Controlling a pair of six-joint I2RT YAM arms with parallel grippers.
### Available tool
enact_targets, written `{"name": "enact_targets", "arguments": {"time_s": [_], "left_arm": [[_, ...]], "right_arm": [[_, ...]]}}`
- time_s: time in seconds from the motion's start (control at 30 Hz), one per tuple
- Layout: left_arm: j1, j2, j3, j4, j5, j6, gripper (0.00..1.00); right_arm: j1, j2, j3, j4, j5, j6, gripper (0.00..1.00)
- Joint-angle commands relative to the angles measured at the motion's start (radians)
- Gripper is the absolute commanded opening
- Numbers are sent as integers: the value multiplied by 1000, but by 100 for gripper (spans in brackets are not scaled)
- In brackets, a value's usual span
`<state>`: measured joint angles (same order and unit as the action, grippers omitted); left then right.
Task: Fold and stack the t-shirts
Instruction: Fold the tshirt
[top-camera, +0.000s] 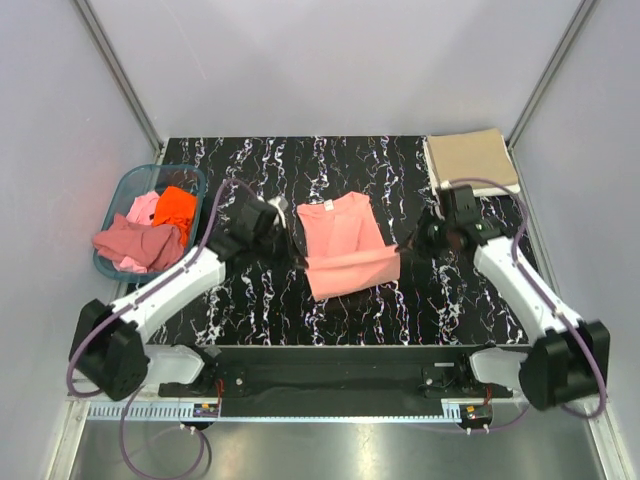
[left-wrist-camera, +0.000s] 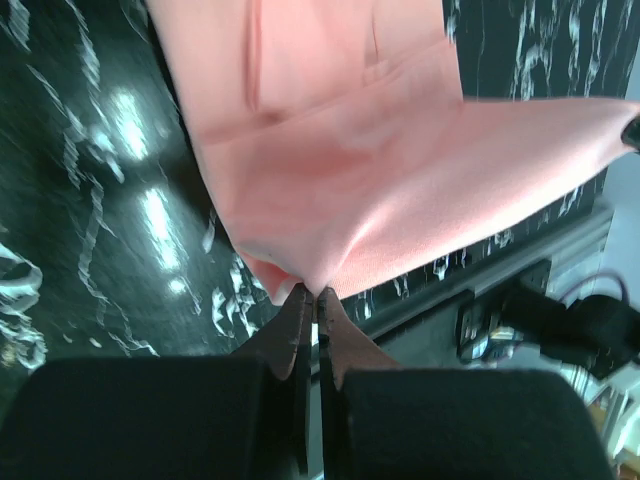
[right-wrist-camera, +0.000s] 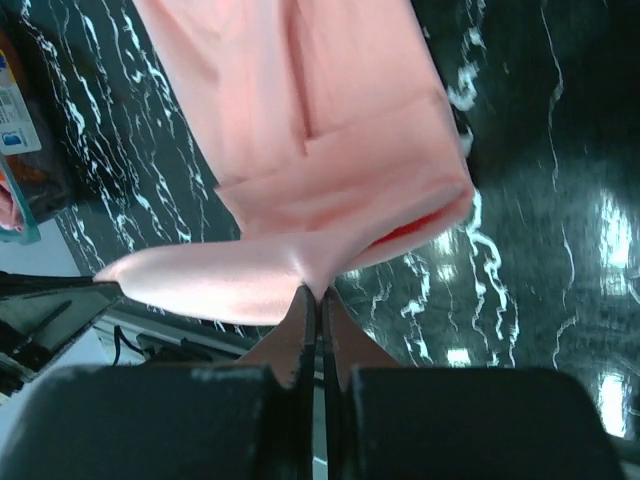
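Nearest lens: left pincer (left-wrist-camera: 312, 292), fingers pressed together, pinching hem corner of salmon-pink t-shirt (left-wrist-camera: 400, 190). Same on right pincer (right-wrist-camera: 318, 292): clamped on opposite hem corner. Hem taut between both, raised above shirt's lower part. Rest of shirt flat mid surface (top-camera: 260, 300), collar toward far edge. Far right corner: tan t-shirt (top-camera: 472, 158), folded. Far left: teal basket (top-camera: 118, 192) holding orange t-shirt (top-camera: 176, 210), light pink t-shirt (top-camera: 145, 206), dusty rose t-shirt (top-camera: 135, 243) draped over near rim.

No writing can be read. A white-and-blue label (right-wrist-camera: 14, 115) at ten o'clock in the right wrist view is blurred; the neck tag (top-camera: 326, 208) of the salmon-pink t-shirt (top-camera: 345, 245) is too small.
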<state>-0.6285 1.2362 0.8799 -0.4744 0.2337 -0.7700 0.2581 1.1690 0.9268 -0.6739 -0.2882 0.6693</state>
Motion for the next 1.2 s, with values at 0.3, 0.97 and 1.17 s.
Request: {"name": "enact_targets", "arguments": {"time_s": [0.3, 0.97, 1.17], "left_arm": [[305, 421, 482, -47, 153, 176, 0], [501, 1234, 1321, -9, 345, 261, 33], [517, 1062, 1144, -10, 305, 302, 33]], "right_arm": [[-13, 654, 676, 74, -130, -188, 1], [-106, 1425, 1483, 42, -204, -189, 42], [-134, 1277, 1298, 42, -230, -249, 56]]}}
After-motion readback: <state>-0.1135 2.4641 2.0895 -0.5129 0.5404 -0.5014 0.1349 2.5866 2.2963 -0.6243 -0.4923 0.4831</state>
